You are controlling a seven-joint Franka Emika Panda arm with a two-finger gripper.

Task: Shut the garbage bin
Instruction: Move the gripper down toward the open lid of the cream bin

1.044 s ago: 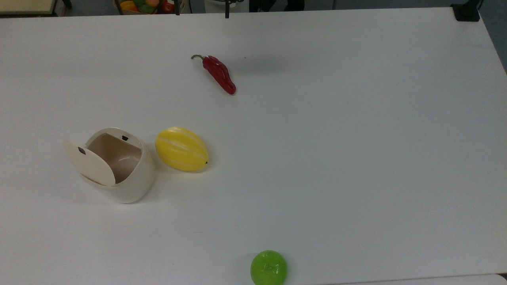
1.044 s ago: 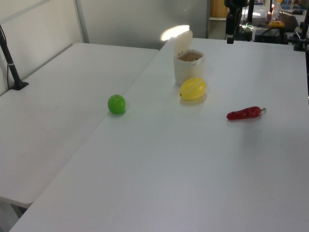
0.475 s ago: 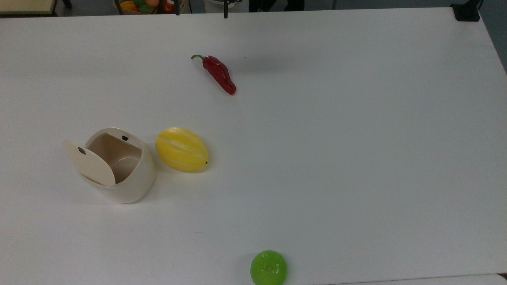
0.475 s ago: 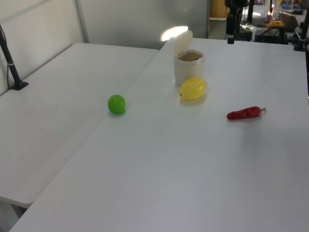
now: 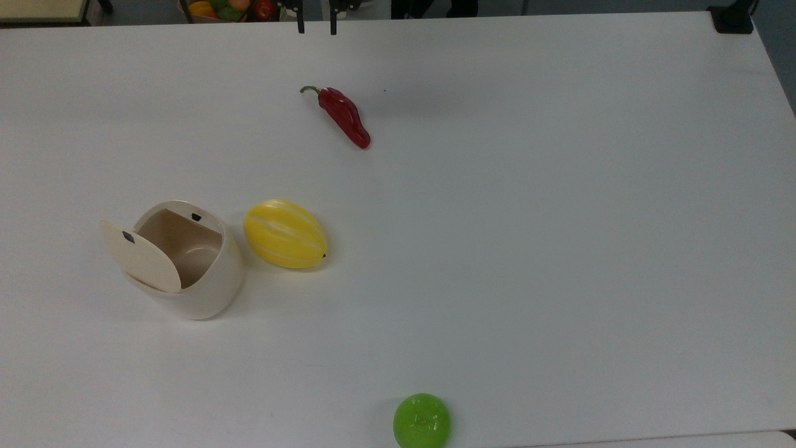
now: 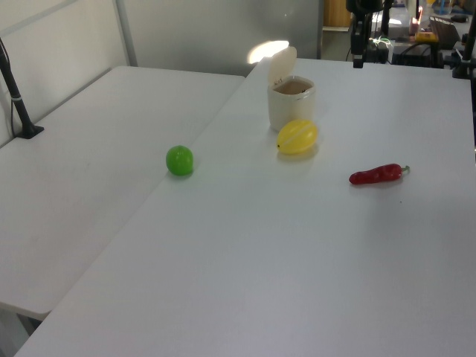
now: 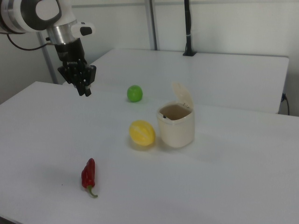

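Note:
The garbage bin (image 5: 205, 292) is a cream-white tub on the top view's left, and its beige lid (image 5: 142, 255) is tipped up, showing the bare brown inside. It also appears in the left view (image 6: 291, 104) and the right view (image 7: 176, 126), lid raised in both. My gripper (image 5: 317, 26) hangs above the table's far edge, well away from the bin, open with a narrow gap and nothing between its fingers. In the right view the gripper (image 7: 84, 89) points down, high to the left of the bin.
A yellow melon (image 5: 285, 234) lies right beside the bin. A red chili pepper (image 5: 344, 116) lies below the gripper in the top view, and a green fruit (image 5: 421, 420) sits near the front edge. A basket of fruit (image 5: 230, 9) stands beyond the far edge.
In the top view the two fingertips have drawn much closer together at the far edge. The bin, its lid and the fruit have not moved.

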